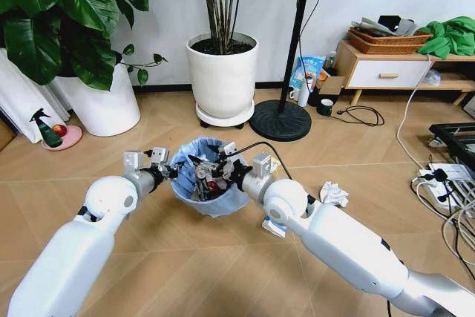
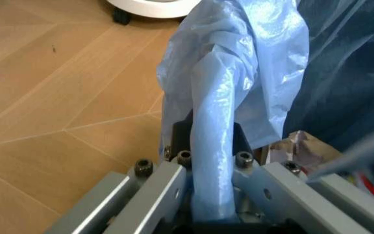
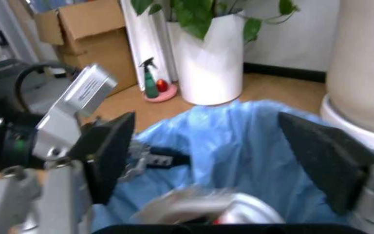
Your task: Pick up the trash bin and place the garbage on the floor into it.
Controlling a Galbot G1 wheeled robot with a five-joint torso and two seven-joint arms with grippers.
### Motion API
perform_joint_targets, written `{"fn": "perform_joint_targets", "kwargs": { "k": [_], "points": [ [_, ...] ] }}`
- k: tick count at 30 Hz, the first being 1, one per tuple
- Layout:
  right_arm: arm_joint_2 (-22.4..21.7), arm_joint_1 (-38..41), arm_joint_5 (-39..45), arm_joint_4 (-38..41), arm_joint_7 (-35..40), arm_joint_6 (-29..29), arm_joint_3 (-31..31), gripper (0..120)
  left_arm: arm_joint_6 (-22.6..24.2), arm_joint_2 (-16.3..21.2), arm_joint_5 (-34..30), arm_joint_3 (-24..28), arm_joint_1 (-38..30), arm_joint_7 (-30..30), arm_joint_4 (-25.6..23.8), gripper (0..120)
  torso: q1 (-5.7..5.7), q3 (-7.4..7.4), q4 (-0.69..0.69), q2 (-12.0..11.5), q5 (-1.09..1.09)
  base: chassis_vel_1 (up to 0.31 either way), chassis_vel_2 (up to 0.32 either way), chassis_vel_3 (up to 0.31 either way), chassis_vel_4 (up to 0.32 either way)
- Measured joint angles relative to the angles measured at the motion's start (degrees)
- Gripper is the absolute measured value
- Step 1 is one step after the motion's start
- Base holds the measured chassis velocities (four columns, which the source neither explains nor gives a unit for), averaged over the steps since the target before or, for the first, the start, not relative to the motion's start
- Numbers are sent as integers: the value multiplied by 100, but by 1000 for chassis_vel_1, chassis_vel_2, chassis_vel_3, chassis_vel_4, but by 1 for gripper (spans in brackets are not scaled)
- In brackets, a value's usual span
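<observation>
The trash bin (image 1: 211, 200), small and lined with a crinkled light-blue bag, is held up off the floor (image 1: 171, 272). My left gripper (image 1: 177, 172) is shut on its left rim; the bag-covered rim (image 2: 219, 97) runs between the left gripper (image 2: 216, 195) fingers. My right gripper (image 1: 209, 173) hangs open over the bin's mouth, its dark pads (image 3: 112, 156) wide apart above the blue bag (image 3: 239, 146). A blurred whitish piece with red (image 3: 203, 209) lies below it inside the bin. Garbage on the floor: a crumpled white paper ball (image 1: 334, 194) and a blue-white crushed cup (image 1: 273, 226) under my right arm.
Two big white planters (image 1: 223, 72) (image 1: 104, 105) stand behind the bin, with a black fan base (image 1: 280, 120) beside them. A green spray bottle (image 1: 46, 130) sits far left. Cables and a power strip (image 1: 439, 183) lie at the right, below a low cabinet (image 1: 386, 72).
</observation>
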Motion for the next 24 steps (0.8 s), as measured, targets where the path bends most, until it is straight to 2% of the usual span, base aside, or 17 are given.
{"fn": "perform_joint_targets", "kwargs": {
  "k": [4,9,13,14,17,24],
  "points": [
    [-236,-92,9,199,197,-36,451,99,-1,13,48,-118,88,14,0,0,0,0,0,0,0,0,0,0,0],
    [-533,-222,42,389,497,-48,804,100,-3,28,113,-232,183,72,16,0,0,0,0,0,0,0,0,0,0],
    [-866,-710,-86,380,689,-146,1497,100,-3,59,132,-357,248,84,43,0,0,-1,0,0,0,0,0,0,0],
    [-866,-710,-86,380,689,-146,1497,100,-3,59,132,-357,248,84,43,0,0,-1,0,0,0,0,0,0,0],
    [-963,-1169,-375,2,684,-99,1944,100,-4,97,132,-414,273,84,31,0,-1,0,-2,0,2,0,0,0,0],
    [-843,-1838,-661,-888,552,-25,2357,100,-4,135,111,-418,332,72,-95,0,-1,-1,0,0,1,0,0,0,0]
  ]
}}
